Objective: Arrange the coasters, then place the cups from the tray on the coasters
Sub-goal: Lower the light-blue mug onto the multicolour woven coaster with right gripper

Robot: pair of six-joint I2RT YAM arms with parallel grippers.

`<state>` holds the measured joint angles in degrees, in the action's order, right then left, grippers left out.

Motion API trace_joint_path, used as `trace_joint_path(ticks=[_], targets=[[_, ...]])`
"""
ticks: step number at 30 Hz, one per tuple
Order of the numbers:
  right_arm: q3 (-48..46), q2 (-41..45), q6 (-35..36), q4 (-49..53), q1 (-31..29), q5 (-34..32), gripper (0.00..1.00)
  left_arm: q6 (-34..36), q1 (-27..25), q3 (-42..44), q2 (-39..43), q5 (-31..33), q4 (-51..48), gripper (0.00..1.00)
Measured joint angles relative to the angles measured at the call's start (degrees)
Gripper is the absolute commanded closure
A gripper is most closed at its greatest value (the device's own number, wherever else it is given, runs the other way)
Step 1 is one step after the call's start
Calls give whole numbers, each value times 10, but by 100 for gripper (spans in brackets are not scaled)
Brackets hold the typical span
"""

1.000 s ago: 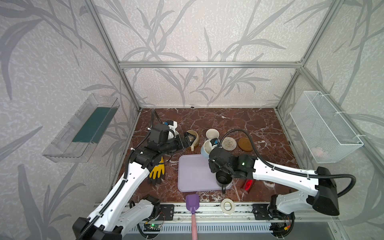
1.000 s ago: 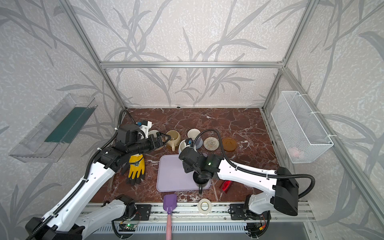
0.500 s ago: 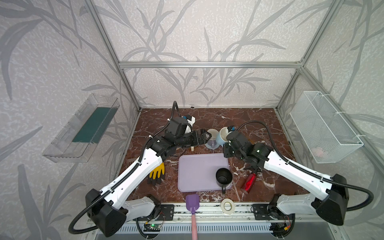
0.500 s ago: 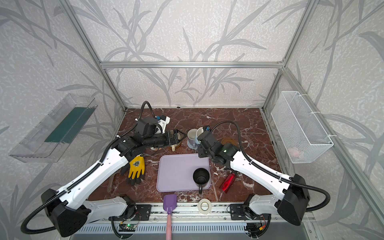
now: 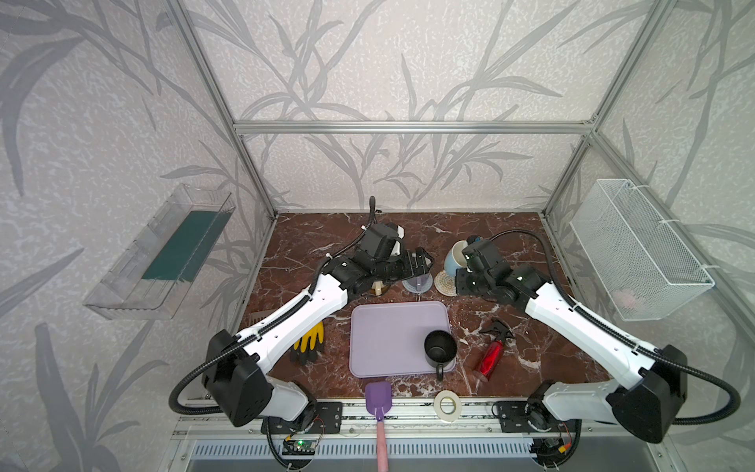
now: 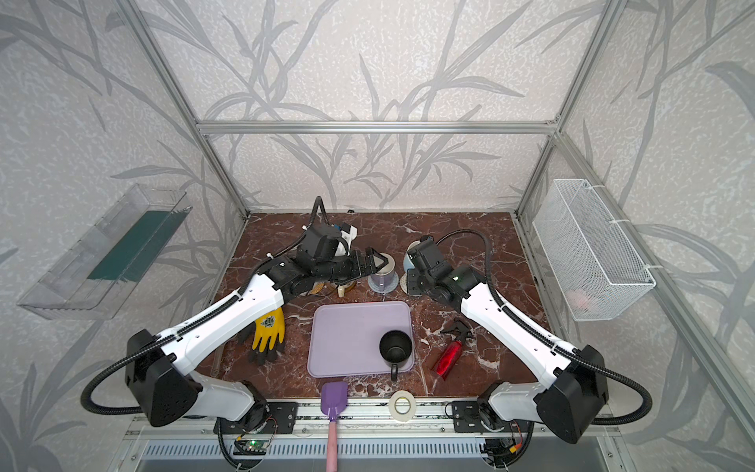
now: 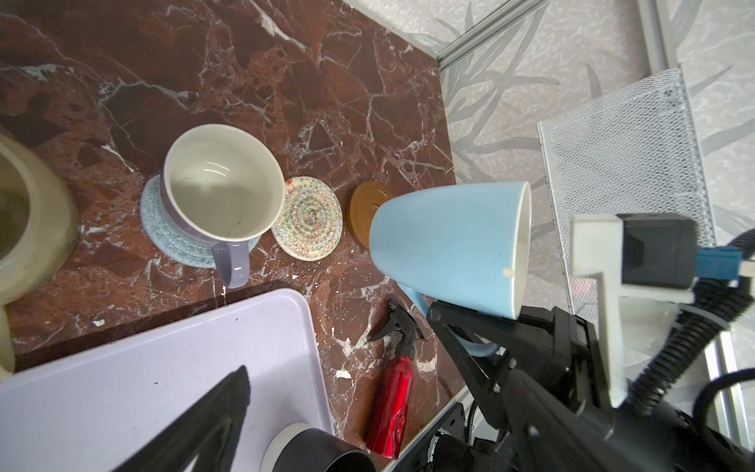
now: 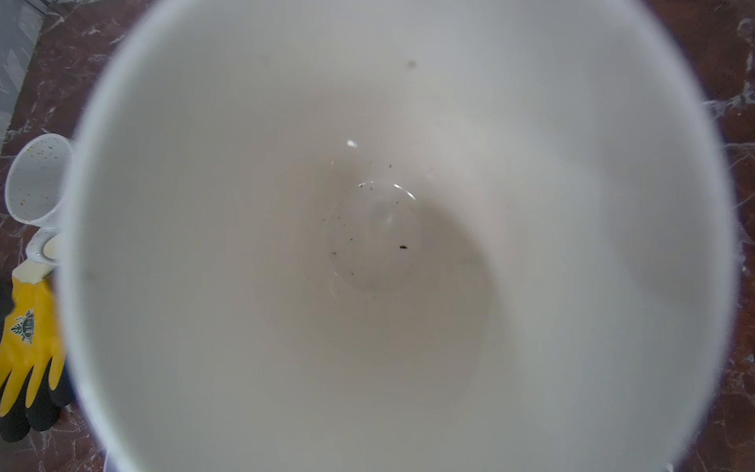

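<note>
Since a second ago your left gripper has moved to the right, and your right gripper has moved from above the tray toward the back of the table.

Your left gripper (image 6: 378,261) now hangs with its jaws spread wide, holding nothing, well above the lilac mug (image 7: 222,184). That mug stands upright on the grey-blue rope coaster (image 7: 163,229), its handle pointing toward the tray (image 5: 392,331).

Your right gripper (image 7: 453,331) is clamped on the handle of the light blue mug (image 7: 445,245). The mug is off the table and tipped well over, its mouth turned back toward the wrist, so its pale inside fills the right wrist view. It hangs close to the beige rope coaster (image 7: 308,224) and an amber-brown coaster (image 7: 363,204), both bare. You cannot tell from these views which of the two it is over.

On the tray only the black mug (image 5: 440,347) stands, upright near the front right corner, with its handle reaching over the front rim.

You can see the cream-yellow mug (image 7: 28,212) just beside the lilac one; in both top views it is mostly hidden under the left arm. The white mug (image 8: 34,180) shows at the edge of the right wrist view, near the yellow glove (image 8: 28,339).

A red spray bottle (image 5: 490,355) lies on the table to the right of the tray.
</note>
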<state>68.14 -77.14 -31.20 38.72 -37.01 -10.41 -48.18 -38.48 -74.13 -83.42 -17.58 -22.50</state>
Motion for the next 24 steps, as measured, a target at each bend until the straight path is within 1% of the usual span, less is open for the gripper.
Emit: trace_joint_path(ticks=[4,11,15,18,22,24], targets=[[1,-26,9,-9,0,16,100,2,-4,-19,-14,10,-12,1],[12,-85,11,-9,6,17,100,2,-5,-24,-16,12,-15,1],[12,-113,11,-7,18,20,100,15,-4,-28,-21,12,-30,1],[12,-127,11,-7,32,23,100,19,8,-29,-24,-5,-36,1],[16,-146,13,-6,42,23,100,40,14,-39,-26,7,-67,1],[32,-168,16,2,43,21,100,47,16,-50,-30,8,-73,1]])
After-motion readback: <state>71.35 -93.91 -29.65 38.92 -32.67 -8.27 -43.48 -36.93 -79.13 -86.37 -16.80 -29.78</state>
